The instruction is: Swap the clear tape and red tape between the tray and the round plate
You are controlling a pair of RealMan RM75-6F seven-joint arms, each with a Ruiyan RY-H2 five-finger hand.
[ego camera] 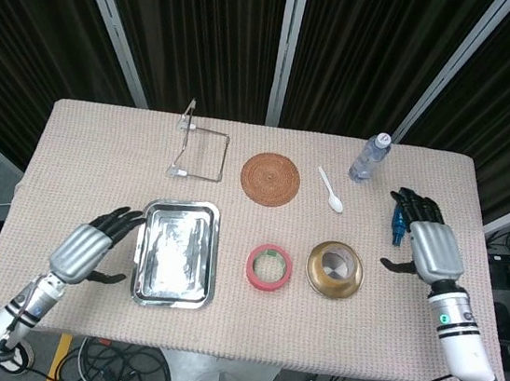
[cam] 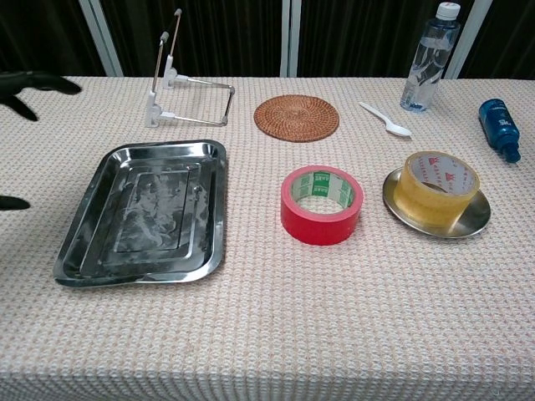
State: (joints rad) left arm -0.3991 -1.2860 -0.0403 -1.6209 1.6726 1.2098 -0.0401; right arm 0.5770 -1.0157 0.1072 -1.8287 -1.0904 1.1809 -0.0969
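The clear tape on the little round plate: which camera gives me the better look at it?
The chest view: the clear tape shows from the side, standing on the round plate, with red print visible inside its ring. The head view looks straight down, so the roll appears only as a small golden ring.

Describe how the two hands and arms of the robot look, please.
Both the left hand and the right hand have a silver-grey ribbed back and black fingers. Behind each comes a white wrist and forearm with black bands. A small green mark shows on the right wrist. Loose cables are visible on the floor.
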